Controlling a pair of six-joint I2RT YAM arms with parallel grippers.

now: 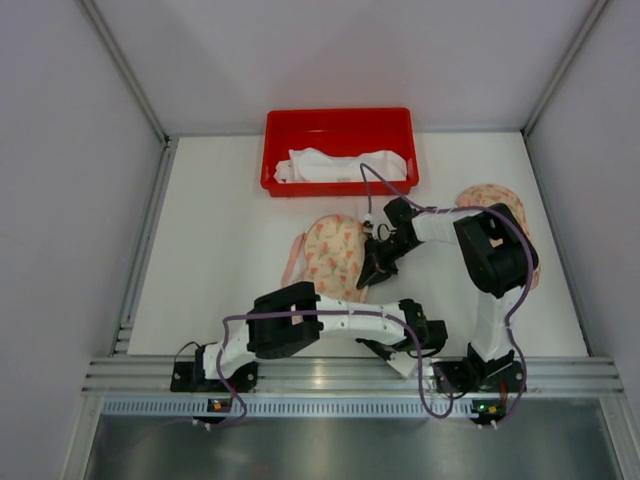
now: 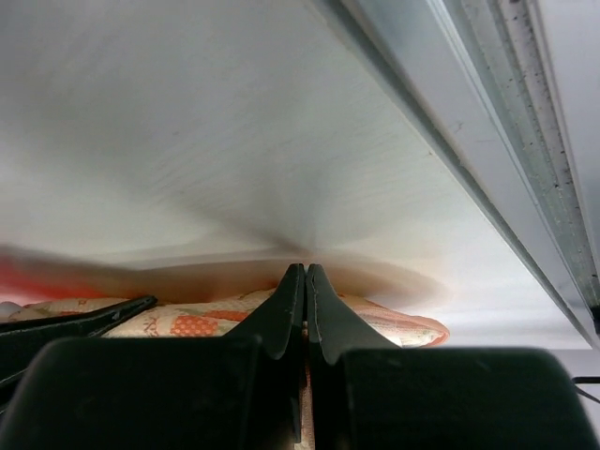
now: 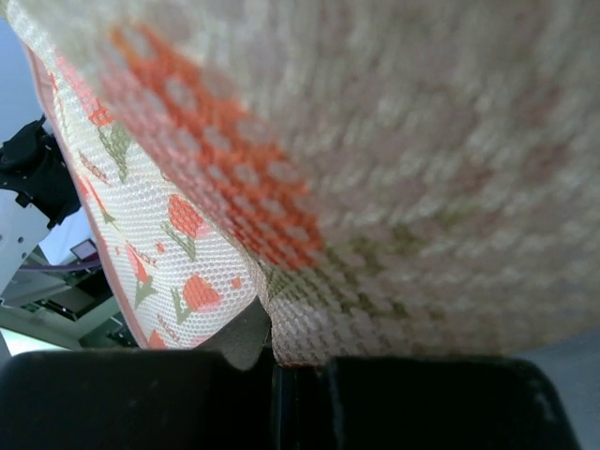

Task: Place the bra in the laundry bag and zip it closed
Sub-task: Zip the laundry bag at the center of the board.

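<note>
The white bra (image 1: 335, 165) lies bunched in the red tray (image 1: 290, 125) at the far side of the counter (image 1: 220, 250), well apart from both arms. The floral mesh laundry bag (image 1: 335, 255) sits mid-counter as a rounded dome. A second floral dome (image 1: 490, 195) shows behind the right arm's elbow; I cannot tell whether the two are joined.

The right tool (image 1: 378, 265) is at the bag's right edge, clamped on the mesh, and from its wrist the fabric (image 3: 375, 187) fills the view right down to the fingers (image 3: 234, 394).

The left tool (image 1: 383, 349) is low by the near edge of the counter, its fingertips pressed together (image 2: 306, 272) with the bag (image 2: 187, 323) just beyond them. I cannot tell whether anything thin is caught between them.
</note>
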